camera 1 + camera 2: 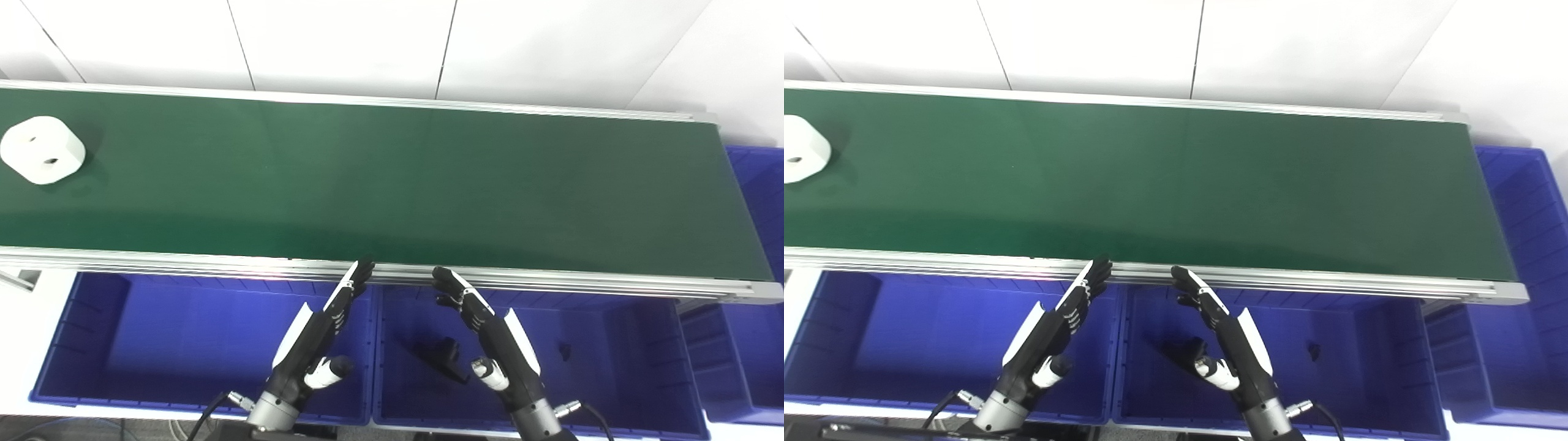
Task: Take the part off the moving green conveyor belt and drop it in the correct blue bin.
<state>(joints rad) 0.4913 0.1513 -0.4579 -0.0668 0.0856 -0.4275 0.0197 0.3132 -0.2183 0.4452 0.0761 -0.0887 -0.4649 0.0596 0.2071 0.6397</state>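
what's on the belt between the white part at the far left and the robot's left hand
Nothing: in the left eye view, only bare green conveyor belt separates the rounded white block with two holes from the open left hand.

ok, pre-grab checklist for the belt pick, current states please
1. Part on belt: ok. White part sits at the far left of the green conveyor belt.
2. Part within reach: not ok. It lies well left of both hands.
3. Left hand free: ok. Open, holding nothing, fingertips at the belt's near rail.
4. Right hand free: ok. Open, holding nothing.
5. Bins unobstructed: ok. Left blue bin and middle blue bin are open-topped below the rail; the middle one holds dark pieces.
6. Correct bin for this part: cannot tell. No labels visible.
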